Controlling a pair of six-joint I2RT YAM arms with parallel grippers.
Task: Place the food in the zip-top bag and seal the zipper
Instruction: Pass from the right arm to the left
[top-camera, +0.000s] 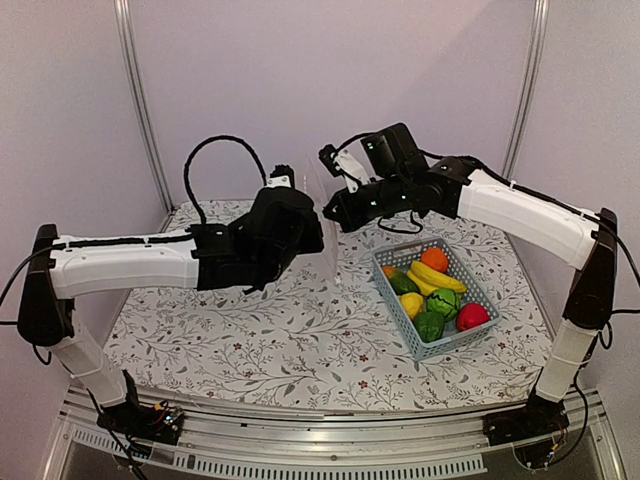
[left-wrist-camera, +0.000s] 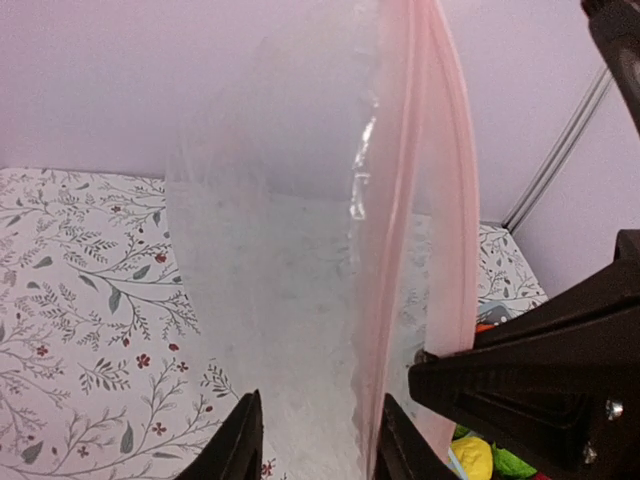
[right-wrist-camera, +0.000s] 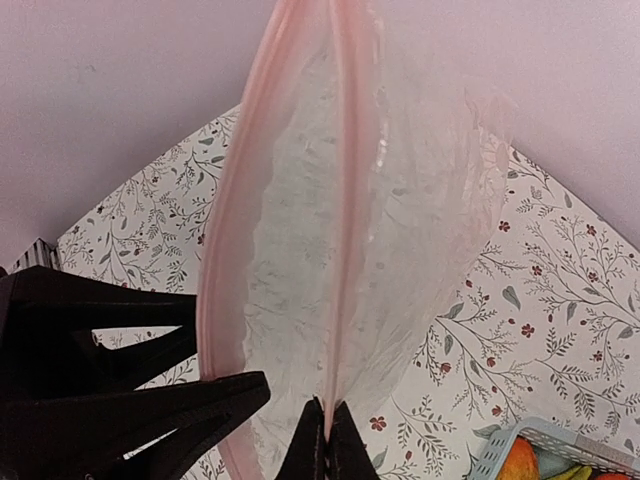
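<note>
The clear zip-top bag (top-camera: 328, 248) hangs upright between the two grippers above the table, its mouth spread apart. The pink zipper (right-wrist-camera: 345, 200) shows as two separate strips, also in the left wrist view (left-wrist-camera: 400, 200). My right gripper (right-wrist-camera: 325, 432) is shut on one strip; it also shows in the top view (top-camera: 333, 212). My left gripper (left-wrist-camera: 320, 445) is open, with the bag's other wall between its fingers (left-wrist-camera: 243, 440); it also shows in the top view (top-camera: 312, 232). The food lies in the basket: banana (top-camera: 435, 275), orange (top-camera: 434, 259), apple (top-camera: 472, 316), watermelon (top-camera: 443, 301), lemon (top-camera: 411, 304), pepper (top-camera: 430, 326).
The light-blue slotted basket (top-camera: 440, 346) stands on the flowered tablecloth (top-camera: 250, 330) to the right of the bag, under the right arm. Its corner shows in the right wrist view (right-wrist-camera: 545, 440). Purple walls and metal posts enclose the table at the back and sides.
</note>
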